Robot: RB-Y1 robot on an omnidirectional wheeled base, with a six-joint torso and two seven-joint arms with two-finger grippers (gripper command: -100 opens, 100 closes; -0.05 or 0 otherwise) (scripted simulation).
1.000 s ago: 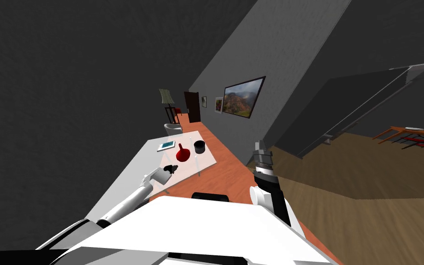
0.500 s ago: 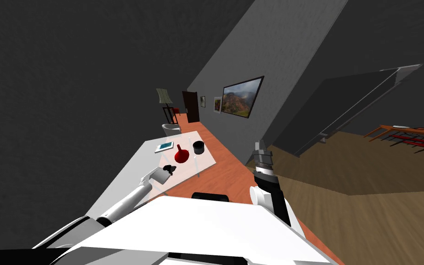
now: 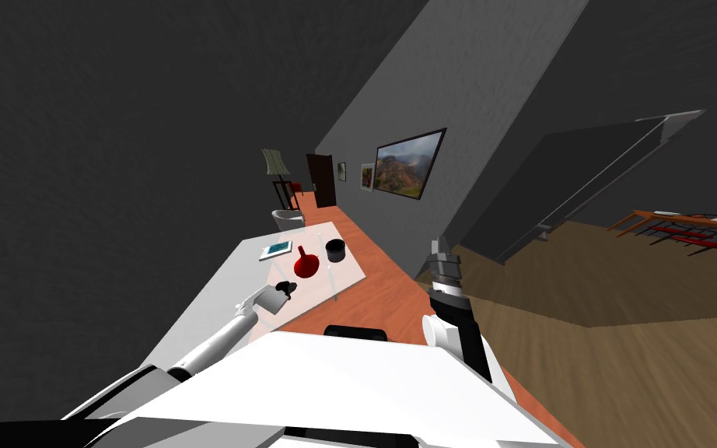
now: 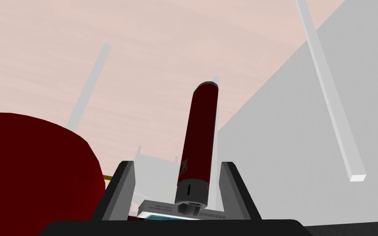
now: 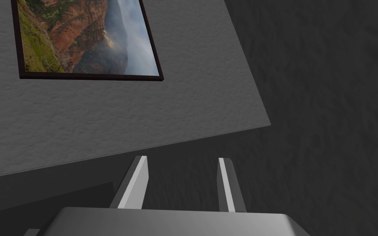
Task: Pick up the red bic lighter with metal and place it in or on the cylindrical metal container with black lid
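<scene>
Left wrist view: the left tool point(image 4: 176, 163) is released, its two fingers standing apart, and the dark red lighter point(image 4: 196, 139) lies between them, pressed by neither, its metal end toward the tool's body. A rounded red vase point(image 4: 28, 172) sits near one finger, and a flat book point(image 4: 171, 209) shows by the lighter's metal end. Head view: this tool hovers over the near part of a pale see-through surface point(image 3: 353, 268); the black cylindrical container point(image 3: 335, 250) stands farther along, past the vase. The right tool point(image 5: 183, 159) is also released, held up apart from the surface

Home living room, framed landscape point(image 3: 411, 165), floor lamp point(image 3: 274, 161), glass table point(image 3: 345, 268)
</scene>
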